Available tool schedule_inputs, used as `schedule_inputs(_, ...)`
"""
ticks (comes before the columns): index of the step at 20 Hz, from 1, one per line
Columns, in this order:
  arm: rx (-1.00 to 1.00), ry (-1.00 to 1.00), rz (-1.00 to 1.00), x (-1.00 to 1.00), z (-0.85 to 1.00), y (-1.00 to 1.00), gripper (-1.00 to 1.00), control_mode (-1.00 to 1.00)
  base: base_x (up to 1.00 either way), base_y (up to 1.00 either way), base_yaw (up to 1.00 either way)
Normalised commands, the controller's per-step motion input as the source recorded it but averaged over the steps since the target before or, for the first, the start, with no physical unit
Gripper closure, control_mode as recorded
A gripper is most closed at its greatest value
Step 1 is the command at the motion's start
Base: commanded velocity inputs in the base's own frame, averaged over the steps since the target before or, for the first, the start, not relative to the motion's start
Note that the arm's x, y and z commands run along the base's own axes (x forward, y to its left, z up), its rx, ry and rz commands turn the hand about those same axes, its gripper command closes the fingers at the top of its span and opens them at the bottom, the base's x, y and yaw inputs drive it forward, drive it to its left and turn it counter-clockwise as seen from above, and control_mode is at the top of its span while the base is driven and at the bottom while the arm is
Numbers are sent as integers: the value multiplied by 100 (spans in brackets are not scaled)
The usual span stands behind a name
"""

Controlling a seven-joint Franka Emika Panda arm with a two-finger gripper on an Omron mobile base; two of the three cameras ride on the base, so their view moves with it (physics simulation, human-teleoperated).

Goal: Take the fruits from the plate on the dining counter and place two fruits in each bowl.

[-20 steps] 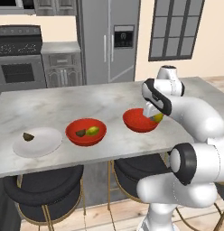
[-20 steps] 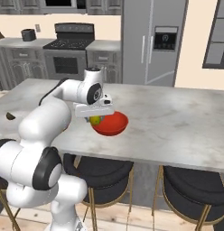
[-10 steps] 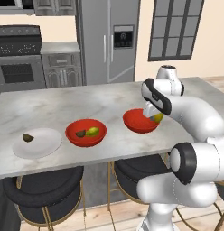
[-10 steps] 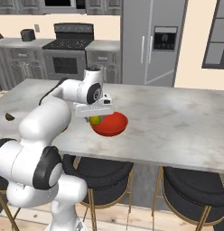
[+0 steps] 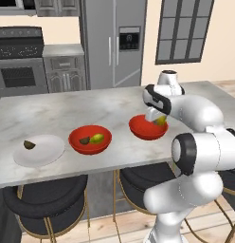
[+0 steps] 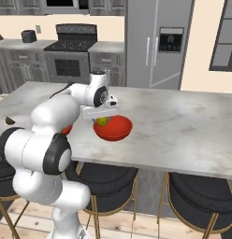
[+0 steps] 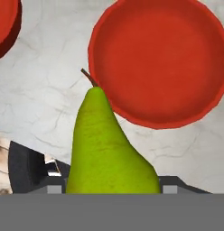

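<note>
1. Gripper (image 5: 157, 117), at the right end of the arm's reach: jaws closed on a yellow-green pear (image 7: 109, 149), held by its broad end with the stem pointing away from the hand. In the hand view the fruit hangs above marbled stone at the rim of the red bowl below, not yet over its middle.

2. Right-hand bowl (image 5: 148, 127), glossy red, shallow: stands just beside the spot under the gripper on the dining counter (image 5: 110, 107). Its inside looks bare in the hand view (image 7: 156, 58); no fruit lies in it so far.

3. Left-hand bowl (image 5: 90, 139), same make: holds one yellow-green fruit (image 5: 96, 138) and one dark fruit (image 5: 84, 140), side by side. Judged complete.

4. Plate (image 5: 40, 151), white, flat, at the counter's left end, well apart from the gripper: one dark brown-olive fruit (image 5: 29, 144) remains near its rear edge.

5. Step in hand, by judgement: delivery of the third fruit, first for the right-hand bowl.

6. Next move, by judgement: carry the pear a little further over the bowl's centre, lower it, then part the jaws so it drops inside rather than onto the rim. After that, a return to the plate for the last dark fruit.

7. Background: stove (image 5: 20, 61) and refrigerator (image 5: 112, 42) beyond the counter, not involved.
</note>
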Motion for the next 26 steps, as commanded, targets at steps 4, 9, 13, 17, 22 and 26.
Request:
schedule_inputs(4,-12,11,-12,98,-65,-18,100,-100,0,0,0)
schedule_inputs(9,0,8,-10,90,-59,-54,100,-100,0,0,0)
schedule_inputs(13,11,7,-2,80,-12,-45,100,-100,0,0,0)
schedule_inputs(17,7,1,0,23,-7,-3,100,-100,0,0,0)
schedule_inputs(22,0,0,0,0,-31,1,100,-100,0,0,0)
schedule_inputs(26,0,0,0,0,-52,7,100,-100,0,0,0)
